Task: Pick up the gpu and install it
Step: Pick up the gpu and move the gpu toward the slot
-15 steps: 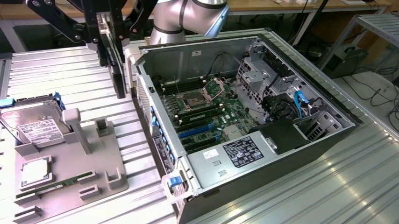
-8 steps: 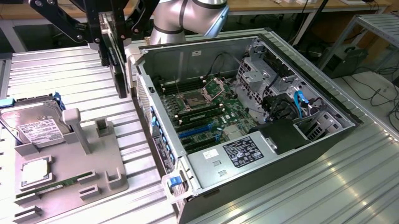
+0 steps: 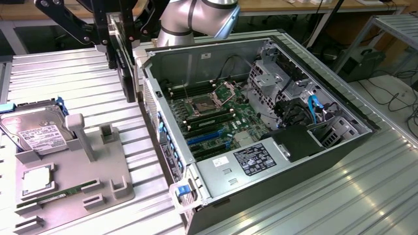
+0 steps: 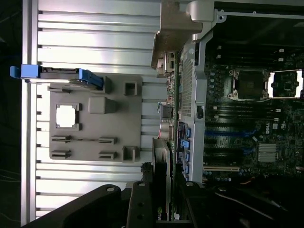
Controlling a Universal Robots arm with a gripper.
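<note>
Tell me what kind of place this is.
Probably a robotics lab workcell for computer assembly. An open computer case lies on a slotted aluminium table, a grey fixture tray holds a hard drive, and the robot arm has its gripper holding the gpu beside the case.

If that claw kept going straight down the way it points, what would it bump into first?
Probably the gpu held in the claw would hit the slatted table just beside the computer case wall; depth is unclear.
</note>
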